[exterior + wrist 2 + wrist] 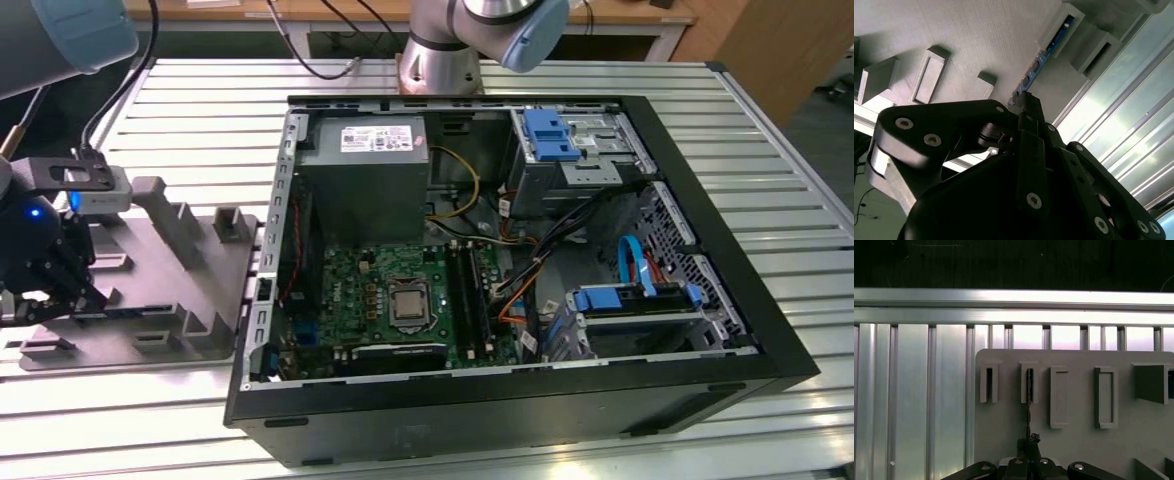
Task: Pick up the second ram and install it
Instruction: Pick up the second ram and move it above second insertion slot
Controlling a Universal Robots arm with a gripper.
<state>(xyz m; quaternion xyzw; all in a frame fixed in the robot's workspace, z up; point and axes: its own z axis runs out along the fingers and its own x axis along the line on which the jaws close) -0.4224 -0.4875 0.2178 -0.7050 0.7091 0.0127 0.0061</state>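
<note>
Pincer (1029, 442) clenched on the second ram (1030, 385), which stands on edge in a slot of the grey parts tray (1004, 440). Stick not yet lifted clear. Motherboard (360, 290) sits well apart from the tray; the whole install remains.

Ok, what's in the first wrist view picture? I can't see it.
A black gripper is closed on a thin dark memory stick standing in a slot of a grey tray, which lies on a ribbed metal table.

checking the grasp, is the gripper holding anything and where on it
The gripper looks shut on the ram, pinching its flat sides, with the ram standing on edge in a tray slot.
</note>
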